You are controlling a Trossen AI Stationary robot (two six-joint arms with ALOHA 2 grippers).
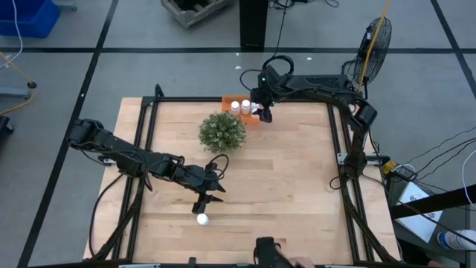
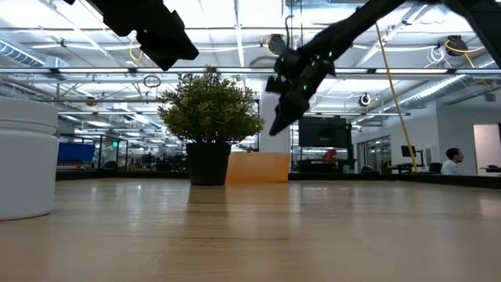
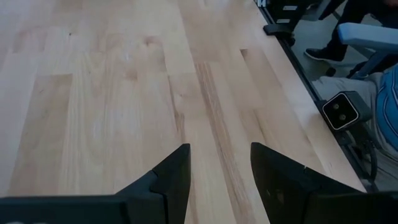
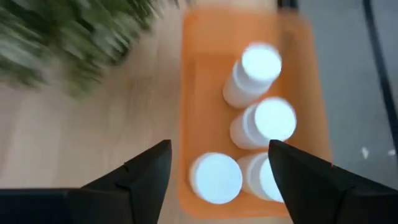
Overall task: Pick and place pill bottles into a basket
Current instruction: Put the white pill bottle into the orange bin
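My right gripper (image 1: 265, 116) hangs above the far edge of the worktop (image 1: 282, 186), over the right end of the basket (image 4: 200, 93). Its jaws stand apart and hold nothing; in the right wrist view the two dark fingers (image 4: 146, 177) frame the basket from above with a clear gap between them.

The basket is the orange bin at the far edge, just right of the potted plant (image 1: 222, 131) and close beside it. Four pill bottles (image 4: 215, 177) stand upright inside it, white caps up. Two lie toward the end under my right jaws, side by side and apparently touching; the other two sit further along, one behind the other. From the high view only two of them show clearly, as the gripper covers the rest.

The fifth pill bottle (image 1: 201, 219) stands alone on the worktop, near the front edge and well apart from the basket. In the low view it fills the left side, upright.

My left gripper (image 1: 201, 206) sits just above and beyond that lone bottle. The left wrist view shows bare worktop past its fingers (image 3: 171, 180), with a person and a chair beyond the edge. Its jaws are part open and grip nothing.
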